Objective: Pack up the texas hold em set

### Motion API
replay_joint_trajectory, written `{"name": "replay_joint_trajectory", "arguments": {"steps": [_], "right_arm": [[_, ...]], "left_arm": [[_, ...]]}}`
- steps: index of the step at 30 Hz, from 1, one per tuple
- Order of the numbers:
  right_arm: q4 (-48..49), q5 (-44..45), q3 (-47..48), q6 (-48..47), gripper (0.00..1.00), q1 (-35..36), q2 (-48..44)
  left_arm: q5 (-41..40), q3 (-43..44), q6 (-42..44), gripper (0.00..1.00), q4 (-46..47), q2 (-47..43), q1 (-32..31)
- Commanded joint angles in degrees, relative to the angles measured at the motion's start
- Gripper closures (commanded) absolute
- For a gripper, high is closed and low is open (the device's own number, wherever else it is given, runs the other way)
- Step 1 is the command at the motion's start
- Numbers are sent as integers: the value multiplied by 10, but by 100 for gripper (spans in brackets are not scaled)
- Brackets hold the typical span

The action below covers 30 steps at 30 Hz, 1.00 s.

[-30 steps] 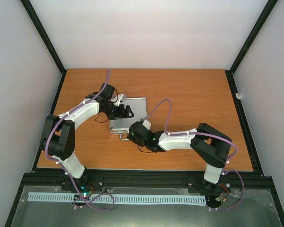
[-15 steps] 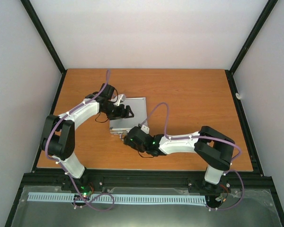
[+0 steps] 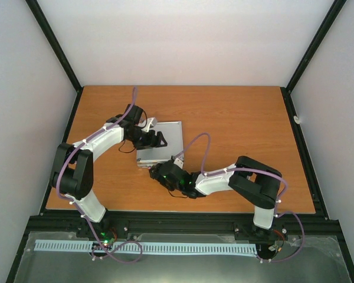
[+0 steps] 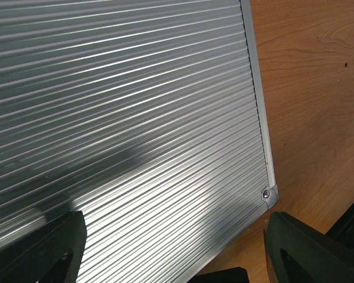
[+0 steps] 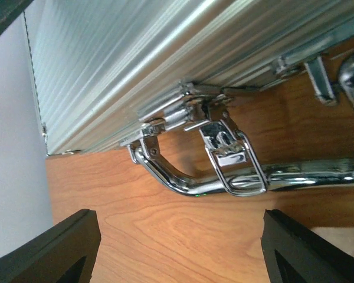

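**Poker case lid down, one tool on top and one at the handle**

So the small silver ribbed aluminium case (image 3: 168, 137) is lying flat on the orange-brown wooden tabletop (image 3: 242, 118) with its lid down, so you can't see anything inside it.

The left tool (image 3: 157, 140) hangs right over the lid, near one corner. In its wrist camera the two black fingers (image 4: 41, 250) stand well apart. One is above the ribbed metal, the other is out past the riveted corner over bare wood. Nothing is clamped between them, so it's just spread wide above the lid.

The right tool (image 5: 180, 236) sits low at the case's front edge, jaws wide and gripping nothing. Straight ahead of it, between the finger lines, is the curved chrome carry handle (image 5: 177, 180), lying on the wood. There's also a shiny metal latch (image 5: 233, 154) whose wire loop drapes over the handle bar. Honestly can't tell if that latch is actually fastened.
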Motion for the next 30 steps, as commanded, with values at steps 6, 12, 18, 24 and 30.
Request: {"name": "replay_joint_trajectory", "arguments": {"steps": [6, 12, 18, 24, 30], "right_arm": [[71, 35, -6, 18, 23, 0, 23], [75, 58, -13, 11, 23, -8, 21], [79, 68, -17, -12, 24, -19, 11], [88, 75, -11, -43, 24, -27, 0], [102, 58, 0, -59, 24, -35, 4]], "left_arm": [[8, -4, -4, 13, -13, -19, -4], [9, -6, -4, 13, -14, -23, -4], [11, -5, -4, 13, -13, -21, -4], [11, -6, -4, 13, -13, -19, -4], [10, -2, -3, 13, -13, -18, -4]]}}
